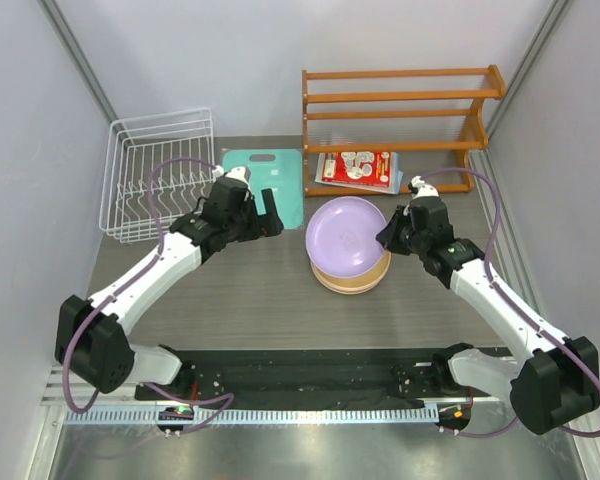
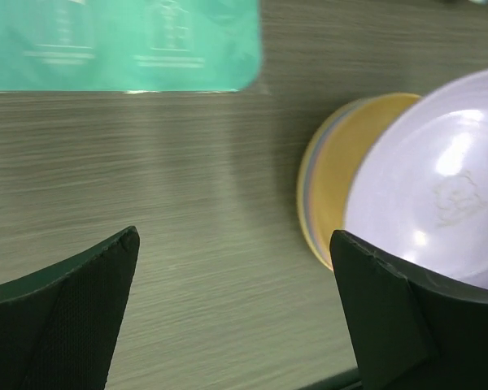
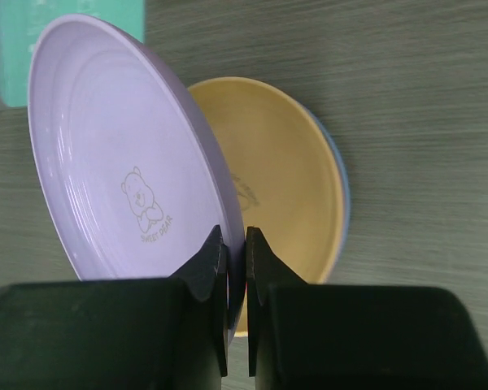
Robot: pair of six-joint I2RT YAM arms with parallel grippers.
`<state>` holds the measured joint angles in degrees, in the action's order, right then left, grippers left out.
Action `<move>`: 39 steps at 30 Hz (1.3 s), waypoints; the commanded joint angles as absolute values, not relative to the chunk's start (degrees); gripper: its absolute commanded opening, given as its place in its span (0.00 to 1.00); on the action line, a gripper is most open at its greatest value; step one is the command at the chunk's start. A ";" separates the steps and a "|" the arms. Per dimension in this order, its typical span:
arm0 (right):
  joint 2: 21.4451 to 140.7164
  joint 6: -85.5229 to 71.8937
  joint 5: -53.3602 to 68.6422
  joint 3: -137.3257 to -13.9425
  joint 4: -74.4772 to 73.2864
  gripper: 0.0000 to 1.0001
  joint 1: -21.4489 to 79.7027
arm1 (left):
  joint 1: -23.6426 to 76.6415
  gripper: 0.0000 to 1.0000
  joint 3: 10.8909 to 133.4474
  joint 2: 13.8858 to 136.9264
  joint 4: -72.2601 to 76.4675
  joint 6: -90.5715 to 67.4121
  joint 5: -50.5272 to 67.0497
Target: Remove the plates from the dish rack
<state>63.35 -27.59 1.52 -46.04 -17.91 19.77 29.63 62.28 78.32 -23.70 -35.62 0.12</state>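
- The right gripper (image 3: 236, 244) is clamped on the near rim of the lavender plate (image 3: 122, 154), which tilts up to its left.
- Just past its fingertips, the yellow plate (image 3: 285, 187) tops a stack lying flat.
- The left gripper (image 2: 234, 240) hangs with jaws wide apart, holding nothing; that stack is to its right.
- The dish rack (image 1: 155, 175) stands off to the left gripper's left, and the teal cutting board (image 2: 122, 41) lies ahead.
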 commanded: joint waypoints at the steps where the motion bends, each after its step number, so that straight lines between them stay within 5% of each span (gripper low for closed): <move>1: 62.22 -25.49 -7.28 -49.04 -23.55 0.02 19.78 | 29.62 0.99 62.93 73.13 -29.44 -32.70 -16.33; 10: 66.70 -23.64 -9.23 -50.09 -23.47 0.05 19.78 | 29.62 1.00 55.02 64.26 -26.98 -31.73 -28.82; 17: 70.31 -23.91 -6.50 -50.27 -21.36 0.17 19.78 | 29.62 1.00 52.65 61.88 -27.34 -31.90 -30.59; 20: 70.66 -23.82 -5.19 -50.36 -21.27 0.28 19.78 | 29.62 0.99 52.21 61.79 -26.98 -31.90 -30.59; 24: 68.56 -23.64 -5.18 -50.10 -21.62 0.62 19.78 | 29.62 0.99 52.56 62.93 -27.07 -31.64 -30.41; 26: 67.59 -23.64 -5.88 -50.18 -22.93 0.66 19.78 | 29.62 1.00 52.65 63.45 -27.07 -31.64 -30.59; 39: 58.98 -22.86 -29.34 -43.27 -21.55 0.72 19.78 | 29.62 0.99 53.26 64.16 -23.04 -32.43 -32.69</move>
